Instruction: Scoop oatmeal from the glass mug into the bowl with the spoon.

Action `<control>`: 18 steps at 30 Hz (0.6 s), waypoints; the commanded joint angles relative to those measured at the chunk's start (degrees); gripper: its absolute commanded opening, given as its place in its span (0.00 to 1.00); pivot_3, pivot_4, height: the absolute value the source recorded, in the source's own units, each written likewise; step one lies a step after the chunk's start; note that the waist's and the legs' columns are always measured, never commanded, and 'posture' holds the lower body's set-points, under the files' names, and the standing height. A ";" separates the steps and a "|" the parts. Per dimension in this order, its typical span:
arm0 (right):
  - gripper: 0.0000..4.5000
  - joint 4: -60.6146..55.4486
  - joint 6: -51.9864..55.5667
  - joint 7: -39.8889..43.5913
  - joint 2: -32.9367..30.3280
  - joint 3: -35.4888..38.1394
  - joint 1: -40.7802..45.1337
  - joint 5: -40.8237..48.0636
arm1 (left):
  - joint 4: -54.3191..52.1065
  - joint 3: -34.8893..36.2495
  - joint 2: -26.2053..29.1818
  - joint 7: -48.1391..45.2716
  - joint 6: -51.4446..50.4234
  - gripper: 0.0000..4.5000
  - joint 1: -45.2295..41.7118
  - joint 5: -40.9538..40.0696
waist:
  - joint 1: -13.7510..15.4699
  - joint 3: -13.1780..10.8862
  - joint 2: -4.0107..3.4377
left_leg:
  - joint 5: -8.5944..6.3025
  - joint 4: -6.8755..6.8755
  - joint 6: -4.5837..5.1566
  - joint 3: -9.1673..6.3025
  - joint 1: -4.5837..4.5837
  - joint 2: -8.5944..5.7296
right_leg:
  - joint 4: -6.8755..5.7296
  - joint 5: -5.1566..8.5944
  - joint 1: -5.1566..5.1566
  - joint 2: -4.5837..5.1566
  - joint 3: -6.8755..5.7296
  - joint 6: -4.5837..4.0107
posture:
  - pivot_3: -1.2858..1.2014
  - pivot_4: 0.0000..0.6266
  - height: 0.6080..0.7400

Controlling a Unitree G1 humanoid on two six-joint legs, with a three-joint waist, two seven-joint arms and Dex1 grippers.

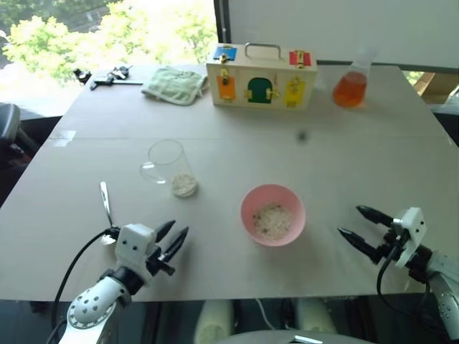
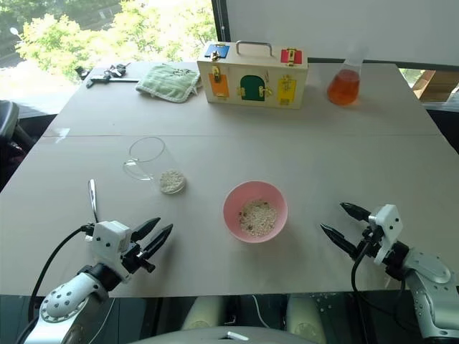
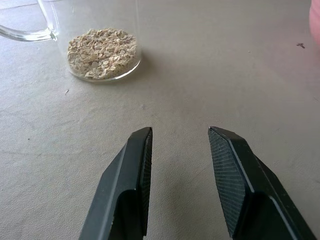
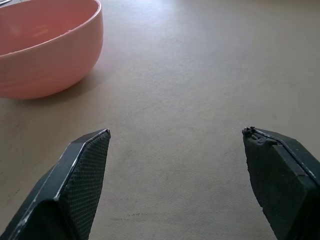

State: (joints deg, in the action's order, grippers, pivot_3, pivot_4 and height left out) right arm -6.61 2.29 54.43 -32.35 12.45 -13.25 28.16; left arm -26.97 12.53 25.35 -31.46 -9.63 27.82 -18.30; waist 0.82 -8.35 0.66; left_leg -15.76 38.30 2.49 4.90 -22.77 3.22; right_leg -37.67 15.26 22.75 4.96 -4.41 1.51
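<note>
At the near left edge of the table (image 1: 344, 165) the left gripper (image 1: 177, 236) hovers with a narrow gap between its fingers, holding nothing. At the near right, the right gripper (image 1: 356, 224) is spread wide, also empty. The spoon (image 1: 106, 204) lies flat just left of the left gripper, handle pointing far. Between the grippers sits the pink bowl (image 1: 272, 214) with some flakes inside. Farther and left stands the glass mug (image 1: 169, 167), oatmeal (image 1: 183, 184) at its bottom (nothing lies between mug and bowl). Along the far edge: a black tool (image 1: 107, 76), a green cloth (image 1: 174, 84), a wooden latch box (image 1: 261, 77), and a flask (image 1: 351, 86) of orange liquid.
</note>
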 commanded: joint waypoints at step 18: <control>0.95 4.25 -1.61 3.68 -2.17 1.36 4.25 -0.27 | 0.88 1.22 -2.38 -0.15 2.85 0.41 0.72 -1.41 | -0.01 -0.02 0.02 | 0.00 0.02 0.00 0.02 0.01 0.00 | -0.02 -0.05 0.00 -0.03 0.01 0.09 | 0.52 0.24 1.00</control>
State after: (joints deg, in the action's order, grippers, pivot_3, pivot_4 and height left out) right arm -1.99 1.78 57.38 -33.62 12.44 -9.52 27.66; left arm -25.53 12.92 23.13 -31.88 -7.31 28.31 -19.33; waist 0.80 -8.37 0.68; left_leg -15.76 38.32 2.50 4.92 -22.76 3.22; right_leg -37.69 15.20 22.75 4.93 -4.39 1.60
